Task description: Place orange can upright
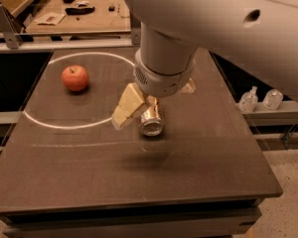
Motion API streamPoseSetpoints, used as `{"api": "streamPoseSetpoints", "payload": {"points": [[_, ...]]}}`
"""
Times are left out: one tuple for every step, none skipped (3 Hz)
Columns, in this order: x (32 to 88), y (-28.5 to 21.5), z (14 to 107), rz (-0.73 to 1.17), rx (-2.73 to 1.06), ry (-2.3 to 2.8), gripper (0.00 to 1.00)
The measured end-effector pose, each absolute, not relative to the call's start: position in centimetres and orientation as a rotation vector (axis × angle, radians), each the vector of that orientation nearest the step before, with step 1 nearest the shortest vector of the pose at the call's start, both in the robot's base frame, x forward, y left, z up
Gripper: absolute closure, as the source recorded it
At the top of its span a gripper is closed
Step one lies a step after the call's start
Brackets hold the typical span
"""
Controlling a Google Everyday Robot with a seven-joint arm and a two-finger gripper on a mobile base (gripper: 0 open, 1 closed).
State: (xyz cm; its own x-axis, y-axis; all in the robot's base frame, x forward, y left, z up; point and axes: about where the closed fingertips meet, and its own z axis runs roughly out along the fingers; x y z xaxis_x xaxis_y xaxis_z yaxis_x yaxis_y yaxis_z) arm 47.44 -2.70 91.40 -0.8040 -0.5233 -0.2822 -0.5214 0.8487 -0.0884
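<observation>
The orange can (151,121) lies on its side on the dark table (89,172), just right of the white circle, with its silver end facing me. My gripper (154,107) hangs over it from the large white arm. It is open, with one yellowish finger (126,106) close against the can's left side and the other finger (188,87) showing further off to the right, partly hidden by the wrist. The can's far end is hidden under the wrist.
A red apple (75,78) sits inside the white circle (54,125) at the left. Two small clear bottles (260,99) stand on a ledge off the table's right side. A workbench with clutter (79,9) is behind. The arm hides the table's back right.
</observation>
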Motion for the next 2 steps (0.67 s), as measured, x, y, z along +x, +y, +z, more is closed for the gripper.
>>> {"api": "streamPoseSetpoints", "payload": {"points": [[48.5,-1.3,89.5,-0.078,-0.752,2.73,0.0],[48.8,-0.8,87.3,-0.149,-0.742,2.755,0.0]]}}
